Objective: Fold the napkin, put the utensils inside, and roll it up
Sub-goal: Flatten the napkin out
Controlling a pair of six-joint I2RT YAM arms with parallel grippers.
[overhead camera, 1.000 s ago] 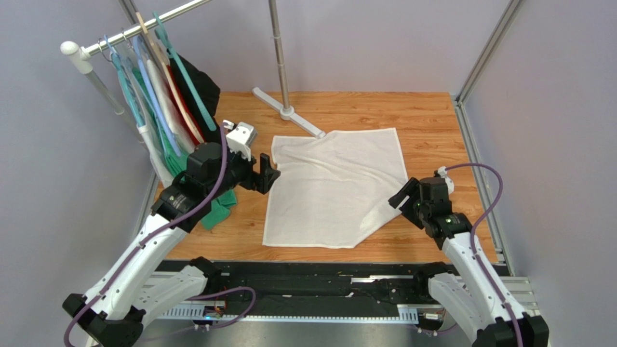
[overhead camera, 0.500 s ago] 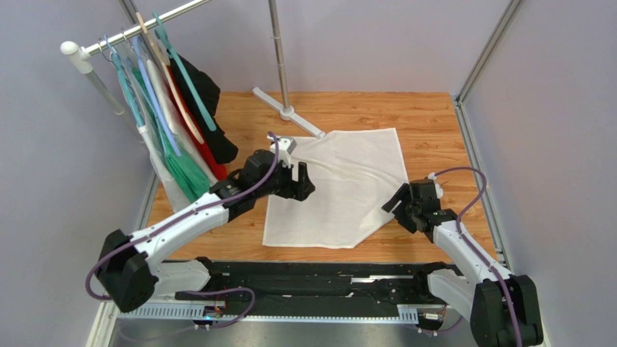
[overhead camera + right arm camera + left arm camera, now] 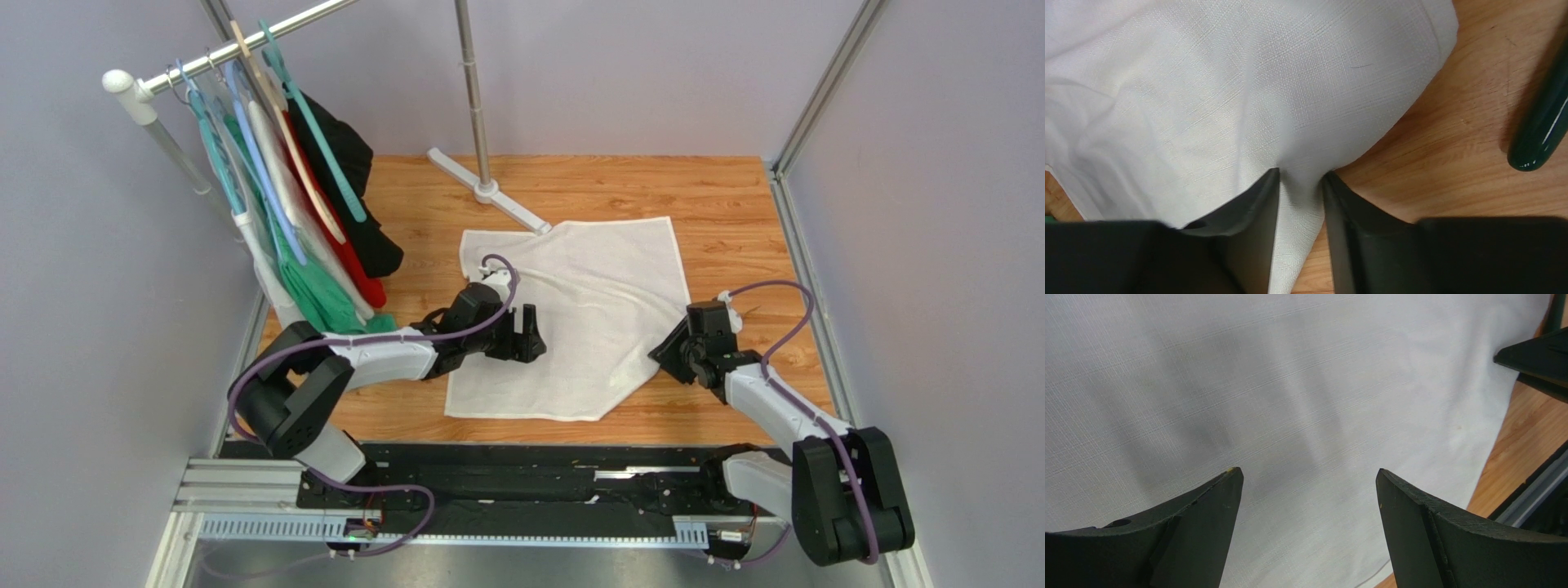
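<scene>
the large white square cloth napkin (image 3: 589,294) lies spread on the wooden table (image 3: 724,208), lightly wrinkled, and its near right corner looks bunched. the right fingers (image 3: 1254,211) are pinched on a small fold of that right-hand edge, with cloth filling the narrow gap between them. the left fingers (image 3: 1206,508) stand wide apart, holding nothing, low over the left middle of the napkin. a thin dark green glossy stick of a utensil (image 3: 1536,122) lies on the bare wood near the cloth's edge, not touching it.

the step in hand looks like the first fold. to do it well, the pinch should be firm before any lift, since soft cloth slips easily. the left fingers would best pin or grip the opposite side so the sheet does not drag. the edge should travel low and across and be laid flat so the borders meet. it should also steer clear of the utensil, which could be swept away or trapped under the fold.
</scene>
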